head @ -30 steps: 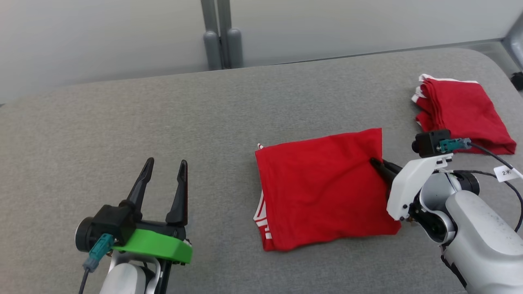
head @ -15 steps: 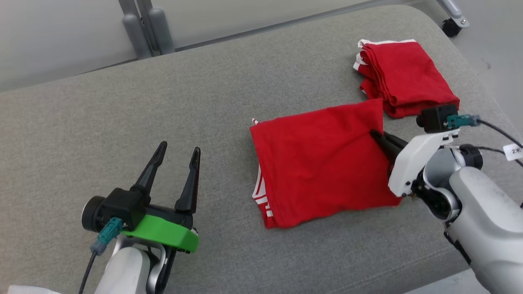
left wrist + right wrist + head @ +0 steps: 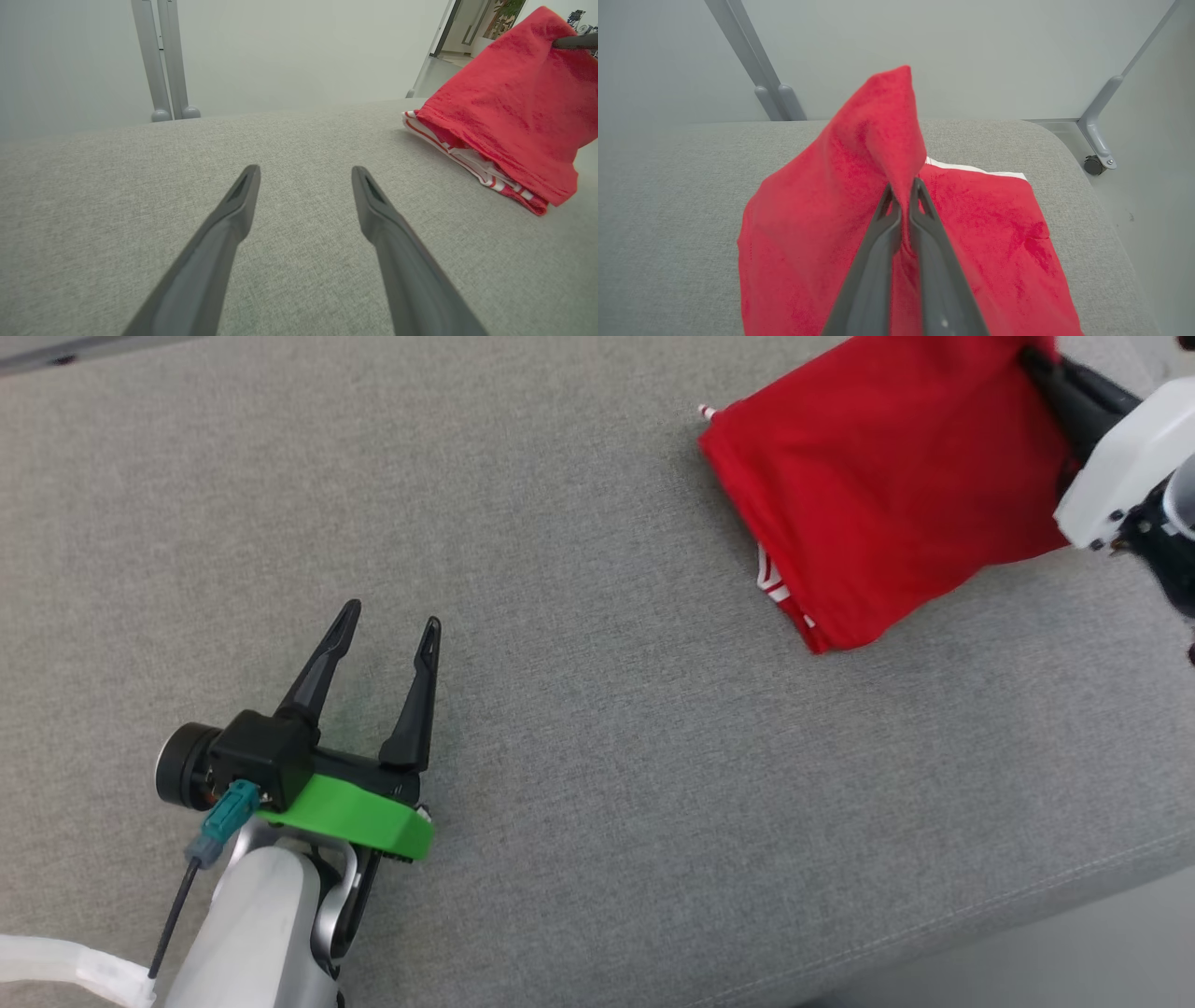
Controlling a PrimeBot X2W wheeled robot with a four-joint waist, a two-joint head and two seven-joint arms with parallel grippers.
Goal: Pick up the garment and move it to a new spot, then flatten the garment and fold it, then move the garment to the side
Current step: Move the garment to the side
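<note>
Right fingers (image 3: 878, 242): closed tight, pinching a fold of the red garment (image 3: 822, 224) between their tips; in the right wrist view a peak of cloth stands up past the tips towards 12 o'clock.
Garment against right fingers: it hangs from the pinch and spreads down on the left side of the fingers, towards 7 o'clock in the right wrist view.
Garment in head view: the garment (image 3: 887, 495) sits at 1 o'clock, and the right fingers (image 3: 1074, 392) meet its edge from the 3 o'clock side.
Garment's lower part: it rests on the grey counter (image 3: 597, 756); the gripped side is lifted, as the left wrist view shows (image 3: 514, 102).
Left fingers (image 3: 415, 700): spread wide apart, holding nothing, just above the counter at 8 o'clock in the head view.
Garment against left fingers: well apart, at 2 o'clock from them; the left wrist view has the left fingers (image 3: 219, 242) pointing at bare counter.
Markings: white stripes (image 3: 770, 583) run along the garment's folded edge; no letters can be read.
Beyond: grey posts (image 3: 161, 60) stand past the counter's far edge.
</note>
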